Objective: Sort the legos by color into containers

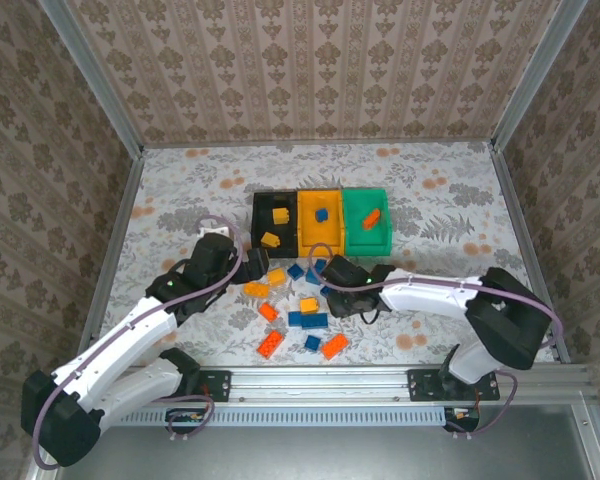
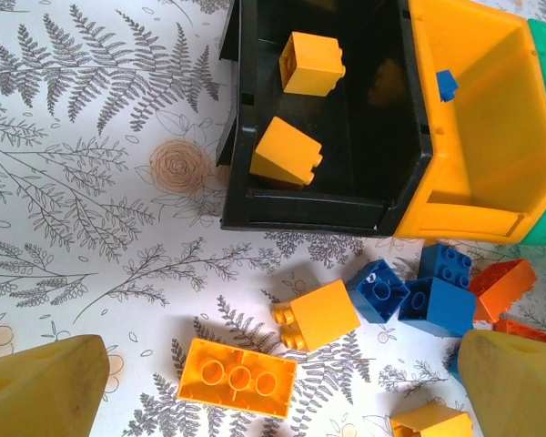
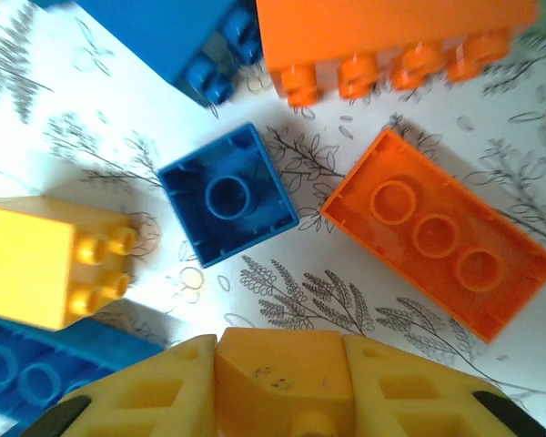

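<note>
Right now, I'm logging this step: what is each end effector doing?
Left end effector: open, holding nothing.
Right end effector: closed on a yellow lego.

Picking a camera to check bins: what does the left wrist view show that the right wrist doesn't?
Left wrist: black bin holding two yellow bricks, yellow bin holding a blue brick, open left hand. Right wrist: right hand clamping a yellow brick near an upturned blue brick. Both: loose bricks on the fern-print table.

Fern-print table point(image 1: 450, 200), damask walls point(image 1: 310, 70)
</note>
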You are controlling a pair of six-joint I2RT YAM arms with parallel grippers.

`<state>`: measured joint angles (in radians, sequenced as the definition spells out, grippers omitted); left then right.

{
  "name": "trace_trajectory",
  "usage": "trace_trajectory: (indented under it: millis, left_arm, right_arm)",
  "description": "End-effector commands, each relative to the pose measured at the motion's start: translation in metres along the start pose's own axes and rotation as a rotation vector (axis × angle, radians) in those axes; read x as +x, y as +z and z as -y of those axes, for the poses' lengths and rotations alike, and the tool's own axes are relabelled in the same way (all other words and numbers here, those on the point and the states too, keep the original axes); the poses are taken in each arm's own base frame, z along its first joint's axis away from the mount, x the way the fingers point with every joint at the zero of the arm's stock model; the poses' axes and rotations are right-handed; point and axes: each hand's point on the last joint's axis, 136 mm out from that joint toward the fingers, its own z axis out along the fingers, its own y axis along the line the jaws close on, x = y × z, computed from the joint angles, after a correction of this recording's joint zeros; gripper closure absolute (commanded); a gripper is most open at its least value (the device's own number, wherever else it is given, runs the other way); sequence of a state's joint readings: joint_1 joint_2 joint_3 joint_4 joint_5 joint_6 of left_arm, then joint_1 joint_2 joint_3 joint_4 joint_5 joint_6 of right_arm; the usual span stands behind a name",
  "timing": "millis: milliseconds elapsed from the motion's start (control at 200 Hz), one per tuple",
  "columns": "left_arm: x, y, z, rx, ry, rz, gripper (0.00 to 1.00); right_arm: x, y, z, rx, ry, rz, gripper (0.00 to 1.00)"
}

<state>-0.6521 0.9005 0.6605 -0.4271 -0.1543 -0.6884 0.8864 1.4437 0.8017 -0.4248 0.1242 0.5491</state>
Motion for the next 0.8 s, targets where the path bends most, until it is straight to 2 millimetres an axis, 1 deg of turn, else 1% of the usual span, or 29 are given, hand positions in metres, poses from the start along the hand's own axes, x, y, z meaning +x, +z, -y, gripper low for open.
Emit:
trace_trajectory:
  millis: [0, 70, 80, 150, 160, 230, 320, 435, 530, 655, 775, 795]
  left_arm:
    - [0.002, -0.001, -0.008, -0.017, -0.029, 0.008, 0.00]
    - [0.002, -0.002, -0.010, -0.020, -0.038, 0.016, 0.00]
    - [0.002, -0.002, -0.010, -0.019, -0.040, 0.017, 0.00]
    - [0.004, -0.003, -0.011, -0.016, -0.048, 0.019, 0.00]
    - [0.004, -0.003, -0.011, -0.014, -0.048, 0.018, 0.00]
    - [0.006, -0.004, -0.013, -0.018, -0.048, 0.013, 0.00]
    - [0.010, -0.006, -0.015, -0.021, -0.047, 0.004, 0.00]
    - [0.014, -0.010, -0.019, -0.023, -0.051, 0.000, 0.00]
    - [0.018, -0.013, -0.022, -0.024, -0.057, -0.005, 0.00]
    - [0.025, -0.015, -0.026, -0.028, -0.061, -0.020, 0.00]
    - [0.031, -0.015, -0.028, -0.025, -0.059, -0.041, 0.00]
    - [0.032, -0.015, -0.028, -0.027, -0.061, -0.044, 0.00]
  right_arm:
    - [-0.020, -0.032, 0.001, -0.002, 0.002, 0.073, 0.69]
    - [-0.042, -0.048, -0.010, -0.033, -0.014, 0.121, 0.69]
    - [-0.043, -0.049, -0.011, -0.032, -0.020, 0.121, 0.69]
    - [-0.071, -0.063, -0.028, -0.070, -0.046, 0.175, 0.69]
    - [-0.073, -0.058, -0.029, -0.064, -0.052, 0.166, 0.69]
    - [-0.103, -0.060, -0.043, -0.073, -0.073, 0.199, 0.69]
    - [-0.140, -0.053, -0.059, -0.101, -0.065, 0.230, 0.69]
    - [-0.184, -0.035, -0.076, -0.112, -0.050, 0.245, 0.69]
    - [-0.211, -0.013, -0.082, -0.100, -0.031, 0.247, 0.69]
    - [-0.238, 0.017, -0.083, -0.080, 0.011, 0.234, 0.68]
    - [-0.260, 0.035, -0.085, -0.080, 0.044, 0.253, 0.66]
    - [-0.258, 0.038, -0.083, -0.071, 0.045, 0.235, 0.66]
